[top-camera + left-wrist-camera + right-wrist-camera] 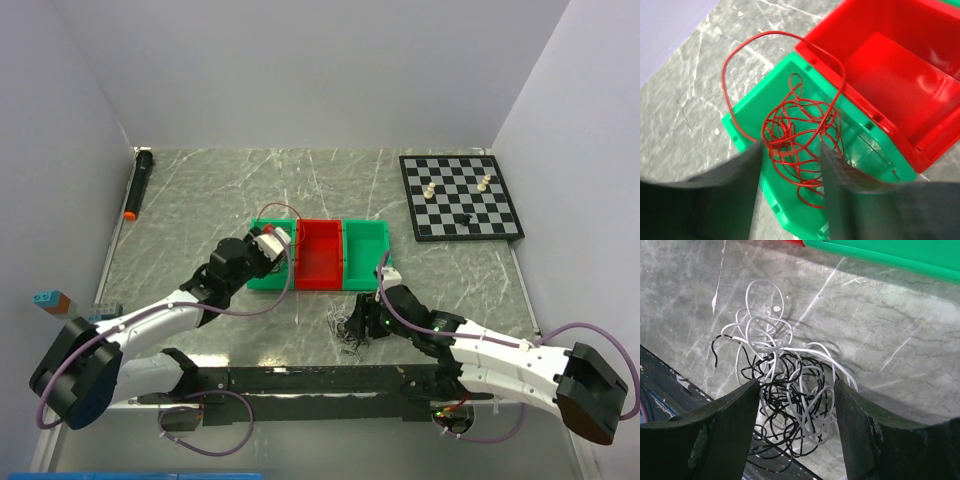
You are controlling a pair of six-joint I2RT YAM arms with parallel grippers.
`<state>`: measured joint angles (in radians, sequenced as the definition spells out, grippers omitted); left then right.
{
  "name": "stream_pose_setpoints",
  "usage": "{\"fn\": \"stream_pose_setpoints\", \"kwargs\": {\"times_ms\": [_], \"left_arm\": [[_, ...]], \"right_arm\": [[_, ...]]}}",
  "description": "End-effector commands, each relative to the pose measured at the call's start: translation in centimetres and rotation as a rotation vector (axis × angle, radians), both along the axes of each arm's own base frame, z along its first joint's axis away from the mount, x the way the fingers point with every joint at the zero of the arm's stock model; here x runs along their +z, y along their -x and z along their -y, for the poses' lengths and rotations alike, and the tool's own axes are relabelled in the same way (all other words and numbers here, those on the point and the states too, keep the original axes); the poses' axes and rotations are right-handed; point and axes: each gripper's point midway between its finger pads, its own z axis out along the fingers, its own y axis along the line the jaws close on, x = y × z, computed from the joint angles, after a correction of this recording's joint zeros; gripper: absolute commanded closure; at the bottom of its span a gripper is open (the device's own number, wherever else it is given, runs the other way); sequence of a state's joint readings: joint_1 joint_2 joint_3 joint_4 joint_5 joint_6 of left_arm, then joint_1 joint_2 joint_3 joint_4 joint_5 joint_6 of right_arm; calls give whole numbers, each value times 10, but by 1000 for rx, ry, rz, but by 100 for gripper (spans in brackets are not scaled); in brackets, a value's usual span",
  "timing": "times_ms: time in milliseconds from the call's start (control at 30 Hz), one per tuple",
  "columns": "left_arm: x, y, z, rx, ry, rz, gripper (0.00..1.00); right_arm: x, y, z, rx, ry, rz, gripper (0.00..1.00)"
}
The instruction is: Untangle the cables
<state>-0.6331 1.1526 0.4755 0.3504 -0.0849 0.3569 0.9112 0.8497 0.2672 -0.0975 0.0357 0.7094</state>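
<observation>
A red cable bundle (799,150) lies coiled in the left green bin (752,107), and one long loop (279,209) arches out over the bin's far rim. My left gripper (791,146) hangs just above it, open, with the coils showing between its dark fingers (737,192). In the top view that gripper (274,243) sits over the same bin. A tangle of black and white cables (790,385) rests on the marble table in front of the bins. My right gripper (796,385) is open and straddles the tangle, one finger on each side; the top view shows this gripper (362,320) low over the tangle (347,332).
A red bin (320,256) and a second green bin (366,252) stand side by side to the right of the first. A chessboard (460,200) with a few pieces lies at the back right. A black pen-like stick (138,184) lies along the left wall. A black rail (320,380) runs along the near edge.
</observation>
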Motion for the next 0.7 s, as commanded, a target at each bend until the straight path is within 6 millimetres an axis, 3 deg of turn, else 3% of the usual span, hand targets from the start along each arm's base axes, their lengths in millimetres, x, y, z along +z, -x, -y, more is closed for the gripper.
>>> {"fn": "stream_pose_setpoints", "kwargs": {"times_ms": [0, 100, 233, 300, 400, 533, 667], "left_arm": [[62, -14, 5, 62, 195, 59, 35], [92, -25, 8, 87, 240, 70, 26], [109, -35, 13, 61, 281, 37, 9], [91, -12, 37, -141, 217, -38, 7], [49, 23, 52, -358, 55, -101, 7], [15, 28, 43, -401, -106, -47, 7], [6, 12, 33, -343, -164, 38, 19]], "right_arm": [[5, -5, -4, -2, -18, 17, 32], [6, -5, -6, 3, -19, 16, 32], [6, -7, -8, 2, -18, 14, 32], [6, -7, -9, 5, -20, 14, 32], [5, -7, -8, 6, -17, 16, 32], [3, -6, -6, 2, -14, 16, 32], [3, -6, -5, -4, -18, 17, 32]]}}
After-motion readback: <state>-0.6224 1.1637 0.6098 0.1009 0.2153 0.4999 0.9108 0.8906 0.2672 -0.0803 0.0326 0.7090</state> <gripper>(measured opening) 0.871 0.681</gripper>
